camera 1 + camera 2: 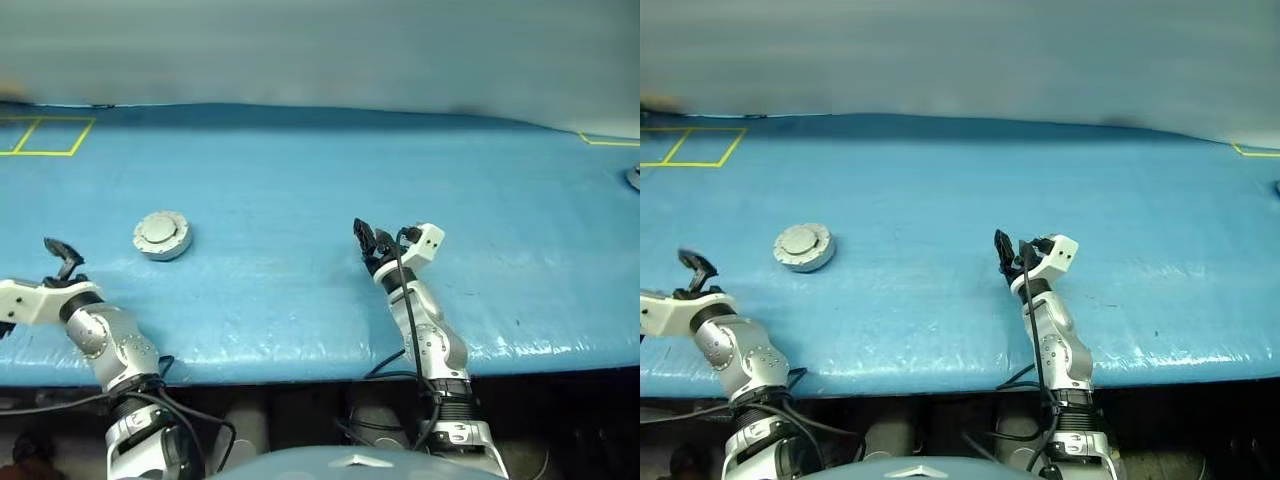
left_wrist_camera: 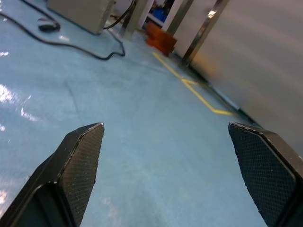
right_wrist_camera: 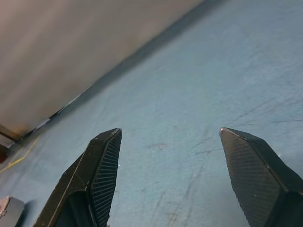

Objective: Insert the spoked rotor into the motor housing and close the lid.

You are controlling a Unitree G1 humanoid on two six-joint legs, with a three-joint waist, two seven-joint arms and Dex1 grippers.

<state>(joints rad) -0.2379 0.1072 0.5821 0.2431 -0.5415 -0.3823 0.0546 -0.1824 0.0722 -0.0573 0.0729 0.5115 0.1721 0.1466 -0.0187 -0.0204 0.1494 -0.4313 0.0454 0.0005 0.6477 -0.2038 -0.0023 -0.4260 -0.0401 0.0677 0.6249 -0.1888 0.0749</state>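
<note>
A round silver-grey motor housing point(image 1: 162, 236) rests on the blue table, left of centre. Its lid point(image 1: 160, 229) lies flat on top, plain silvery face with a raised centre turned up. The spoked rotor is out of view. My left gripper point(image 1: 62, 252) is near the table's front left edge, to the left of and nearer than the housing and apart from it. In the left wrist view its fingers point(image 2: 80, 161) stand wide open with nothing between them. At the table's middle front my right gripper point(image 1: 372, 240) is open and empty, its fingers point(image 3: 102, 165) spread over bare blue surface.
Yellow tape marks a rectangle point(image 1: 45, 136) at the back left and a corner point(image 1: 605, 140) at the back right. A grey round object point(image 1: 634, 178) shows at the right edge. In the left wrist view a black cable point(image 2: 85, 49) and a grey box point(image 2: 80, 14) lie far off.
</note>
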